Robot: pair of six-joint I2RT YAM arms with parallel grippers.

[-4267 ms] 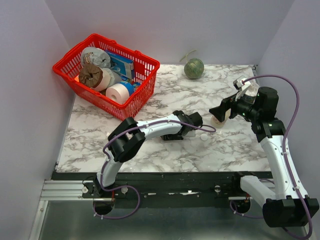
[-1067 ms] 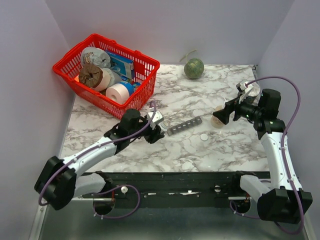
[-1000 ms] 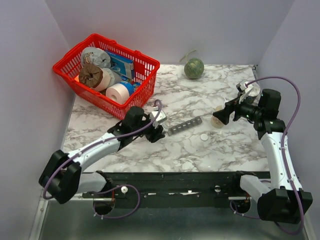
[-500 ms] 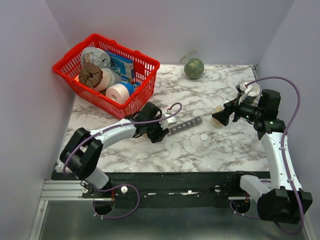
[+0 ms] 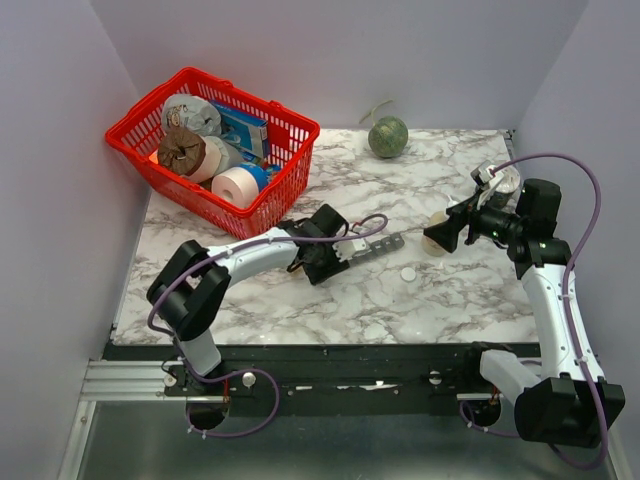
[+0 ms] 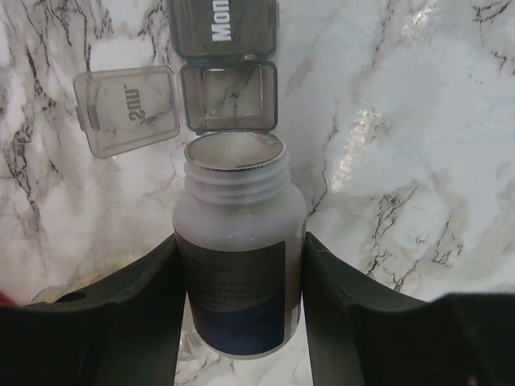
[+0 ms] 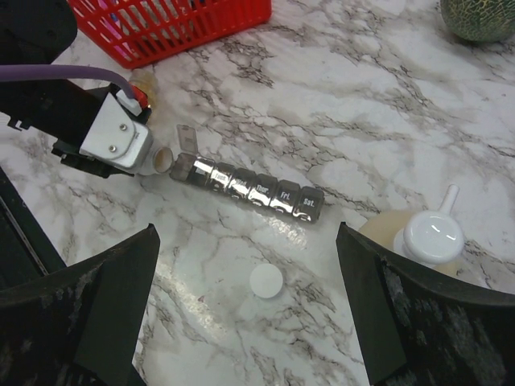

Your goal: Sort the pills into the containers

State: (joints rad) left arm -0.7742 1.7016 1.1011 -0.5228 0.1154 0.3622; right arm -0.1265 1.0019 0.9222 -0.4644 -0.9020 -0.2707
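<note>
Your left hand (image 6: 239, 277) clenched on uncapped vial (image 6: 237, 233), tilted, mouth just beside open Sun cell (image 6: 229, 96) at left end of containers strip (image 7: 249, 186), mid-bench. Looks lined up for pour. Pills not visible inside. Right hand (image 5: 443, 228) released, hovers far right, apart from strip. Likely leaving room.

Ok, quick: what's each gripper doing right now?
Left gripper: shut on the uncapped pill bottle, its mouth next to the pill organizer's open end compartment.
Right gripper: open, holding nothing.
</note>
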